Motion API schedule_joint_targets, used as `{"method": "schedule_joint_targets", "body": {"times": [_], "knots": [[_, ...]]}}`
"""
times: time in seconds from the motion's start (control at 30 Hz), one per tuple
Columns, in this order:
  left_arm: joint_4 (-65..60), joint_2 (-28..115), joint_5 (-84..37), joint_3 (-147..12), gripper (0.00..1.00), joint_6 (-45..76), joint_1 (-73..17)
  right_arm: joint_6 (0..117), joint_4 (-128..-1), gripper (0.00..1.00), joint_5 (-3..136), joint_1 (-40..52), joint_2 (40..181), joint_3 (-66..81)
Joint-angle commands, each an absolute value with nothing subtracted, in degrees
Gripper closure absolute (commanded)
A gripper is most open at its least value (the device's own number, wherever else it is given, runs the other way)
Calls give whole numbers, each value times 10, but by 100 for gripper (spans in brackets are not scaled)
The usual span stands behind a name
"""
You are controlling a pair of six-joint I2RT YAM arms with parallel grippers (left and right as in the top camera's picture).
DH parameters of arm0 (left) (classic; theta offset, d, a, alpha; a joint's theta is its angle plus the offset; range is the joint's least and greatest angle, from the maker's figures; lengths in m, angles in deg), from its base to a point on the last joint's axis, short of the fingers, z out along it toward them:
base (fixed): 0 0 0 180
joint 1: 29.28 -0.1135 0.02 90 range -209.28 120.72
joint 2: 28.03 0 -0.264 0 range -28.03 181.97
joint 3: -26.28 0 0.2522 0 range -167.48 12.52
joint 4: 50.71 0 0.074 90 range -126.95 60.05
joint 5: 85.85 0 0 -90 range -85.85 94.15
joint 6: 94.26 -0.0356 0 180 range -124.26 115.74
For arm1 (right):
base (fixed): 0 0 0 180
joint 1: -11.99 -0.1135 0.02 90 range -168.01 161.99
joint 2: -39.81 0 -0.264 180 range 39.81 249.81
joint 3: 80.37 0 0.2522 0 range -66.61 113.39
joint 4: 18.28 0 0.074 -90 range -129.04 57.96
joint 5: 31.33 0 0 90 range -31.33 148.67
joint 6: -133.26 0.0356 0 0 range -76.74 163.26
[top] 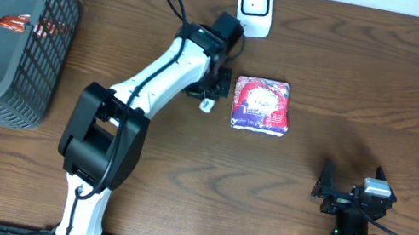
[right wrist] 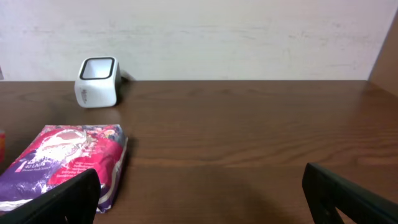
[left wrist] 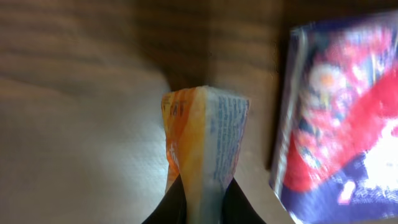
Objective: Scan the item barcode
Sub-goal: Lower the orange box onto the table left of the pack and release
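Overhead: bright, even, sharp; faint shadow right of purple packet (top: 260, 104). Left wrist: dim, v. blurry, orange wrapper (left wrist: 205, 143) left of packet out of focus. Right wrist: clear.

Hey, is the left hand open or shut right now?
Shut. The left hand pinches an orange packet between its fingers, beside the purple bag.

An orange-and-white printed packet (left wrist: 208, 137) is held pinched at one end, with the white scanner (top: 255, 6) at its one o'clock.
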State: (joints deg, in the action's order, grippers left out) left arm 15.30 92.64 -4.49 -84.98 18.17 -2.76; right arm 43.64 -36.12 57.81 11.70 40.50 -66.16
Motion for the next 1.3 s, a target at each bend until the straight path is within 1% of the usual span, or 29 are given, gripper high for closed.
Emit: {"method": "schedule_joint_targets", "body": {"times": [0.0,0.07,0.23,0.33,0.4,0.43,0.67,0.7,0.77,0.8,0.83,0.87,0.93,1.03,1.27], "knots": [[132,926,-4,-850,92,148,-36,434,-363,1,581,112,402,-663],[123,926,21,-850,92,148,-36,434,-363,1,581,112,402,-663],[113,926,32,-849,92,149,-35,434,-363,1,581,112,402,-663],[113,926,45,-848,90,149,-35,434,-363,1,581,112,402,-663],[113,926,47,-848,85,149,-35,434,-363,1,581,112,402,-663],[114,926,47,-848,85,149,-35,434,-363,1,581,112,402,-663],[118,926,44,-844,83,149,-28,434,-363,1,581,112,402,-663],[118,926,36,-843,79,149,-25,434,-363,1,581,112,402,-663],[118,926,20,-843,78,149,-18,434,-363,1,581,112,402,-663],[117,926,18,-843,75,149,-14,434,-363,1,581,112,402,-663],[115,926,18,-843,66,149,-10,434,-363,1,581,112,402,-663],[114,926,20,-843,60,149,-6,434,-363,1,581,112,402,-663],[113,926,25,-843,58,149,-2,434,-363,1,581,112,402,-663],[113,926,38,-843,49,149,-2,434,-363,1,581,112,402,-663],[114,926,37,-845,49,149,-3,434,-363,1,581,112,402,-663]]}}
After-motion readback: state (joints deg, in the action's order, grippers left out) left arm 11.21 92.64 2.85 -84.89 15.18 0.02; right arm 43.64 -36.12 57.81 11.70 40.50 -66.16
